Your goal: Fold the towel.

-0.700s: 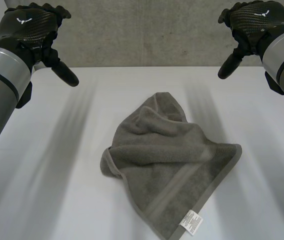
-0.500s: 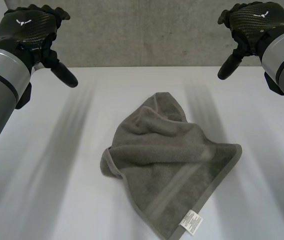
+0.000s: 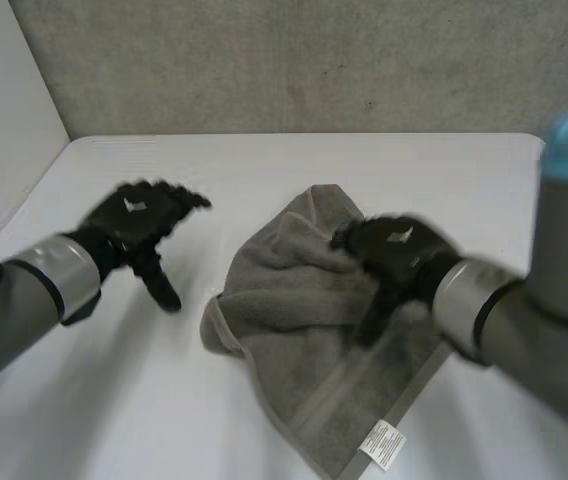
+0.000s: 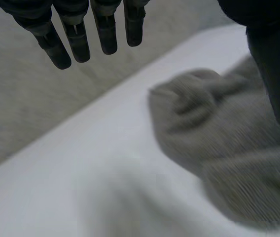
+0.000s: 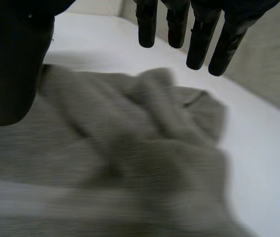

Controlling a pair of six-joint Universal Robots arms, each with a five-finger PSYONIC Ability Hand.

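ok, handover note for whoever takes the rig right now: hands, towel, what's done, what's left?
Left hand: open, fingers straight, holding nothing, over bare table just beside the towel's left edge.
Right hand: open, fingers straight, above the towel's middle. Nothing is gripped, and I cannot tell whether it touches.
Towel: grey, lying crumpled and bunched mid-table, with its label at the corner nearest the robot.
Done: no fold made, no grasp taken.
Left: probably flatten the towel, take hold of an edge or corners, then fold.

lab-like test bench: bare concrete wall (image 3: 314,60), plain white table (image 3: 264,170)
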